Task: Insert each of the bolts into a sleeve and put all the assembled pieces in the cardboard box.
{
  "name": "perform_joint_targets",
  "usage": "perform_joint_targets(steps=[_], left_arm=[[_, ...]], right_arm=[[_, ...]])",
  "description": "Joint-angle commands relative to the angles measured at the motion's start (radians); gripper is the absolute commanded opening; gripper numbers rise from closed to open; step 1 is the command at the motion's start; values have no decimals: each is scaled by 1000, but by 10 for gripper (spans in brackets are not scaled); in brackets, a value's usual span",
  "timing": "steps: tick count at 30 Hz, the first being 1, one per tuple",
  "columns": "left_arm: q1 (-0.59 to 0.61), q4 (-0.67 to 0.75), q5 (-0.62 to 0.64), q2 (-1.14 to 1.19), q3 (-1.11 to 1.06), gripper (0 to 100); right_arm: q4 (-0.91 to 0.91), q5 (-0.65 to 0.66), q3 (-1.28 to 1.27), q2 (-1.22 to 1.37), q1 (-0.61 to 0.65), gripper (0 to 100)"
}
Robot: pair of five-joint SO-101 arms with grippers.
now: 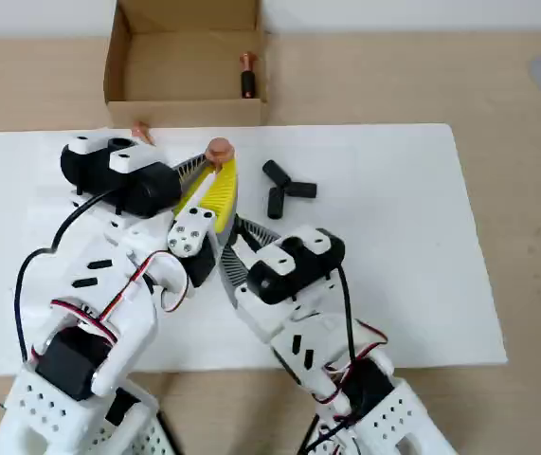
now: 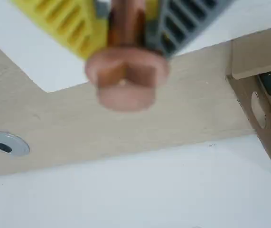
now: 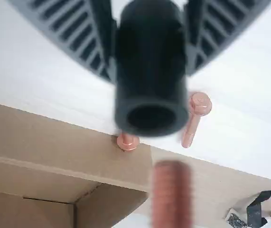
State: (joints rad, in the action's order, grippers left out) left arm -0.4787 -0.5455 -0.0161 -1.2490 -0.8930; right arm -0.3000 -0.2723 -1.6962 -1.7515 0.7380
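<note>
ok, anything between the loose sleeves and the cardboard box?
No. In the high view just bare white sheet and a thin strip of table separate the loose sleeves from the cardboard box.

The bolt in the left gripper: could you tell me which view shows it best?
Left wrist view: the bolt is close, head and shank in the left gripper. The high view shows its head; the right wrist view, its blurred shank end.

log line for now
left gripper: shut on copper-coloured bolt | right gripper: shut on black cylindrical sleeve | cardboard box: one assembled piece
</note>
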Motion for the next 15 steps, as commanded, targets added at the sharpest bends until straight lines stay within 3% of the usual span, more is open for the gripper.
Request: perform_joint_targets(steps=[1,15], left_arm=[[-12,31,23,-16,8,8],[-38,23,40,-16,-31,8]], right_arm=[[6,-5,-1,-18,12,12],[6,-3,-1,-18,12,12]])
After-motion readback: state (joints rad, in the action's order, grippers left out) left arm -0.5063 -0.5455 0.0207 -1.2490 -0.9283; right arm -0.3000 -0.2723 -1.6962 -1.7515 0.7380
